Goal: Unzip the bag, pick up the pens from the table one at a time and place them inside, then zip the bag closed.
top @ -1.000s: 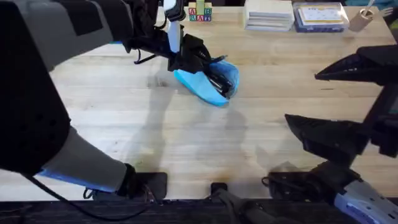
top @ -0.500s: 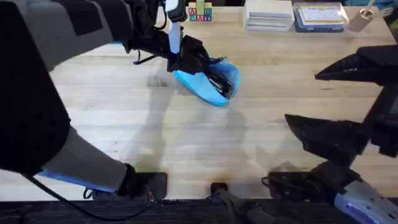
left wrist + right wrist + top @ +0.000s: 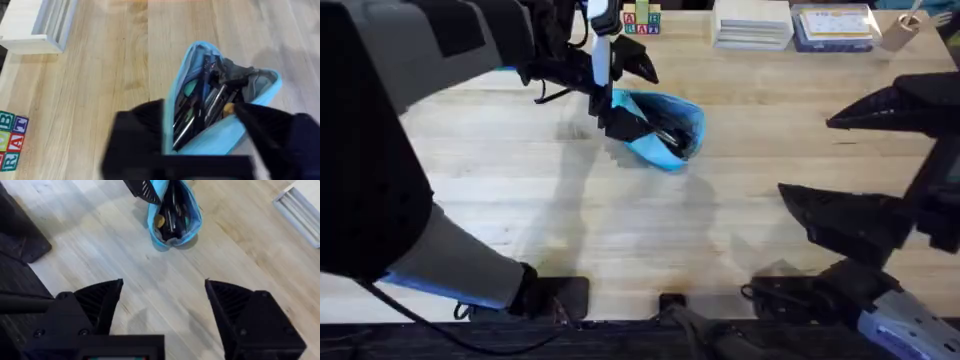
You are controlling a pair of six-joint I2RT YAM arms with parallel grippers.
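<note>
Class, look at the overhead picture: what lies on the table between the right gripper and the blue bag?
Nothing: between the right gripper and the bag, the overhead view shows bare table; the right wrist view agrees.

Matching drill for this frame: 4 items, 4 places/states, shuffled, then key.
1. bag
2. pens
3. left gripper
4. right gripper

A. inside the pouch
B. open, over bare table, away from the bag
C. unzipped, lying on the table
D. open, fingers either side of the bag

Pairs: 1-C, 2-A, 3-D, 4-B
</note>
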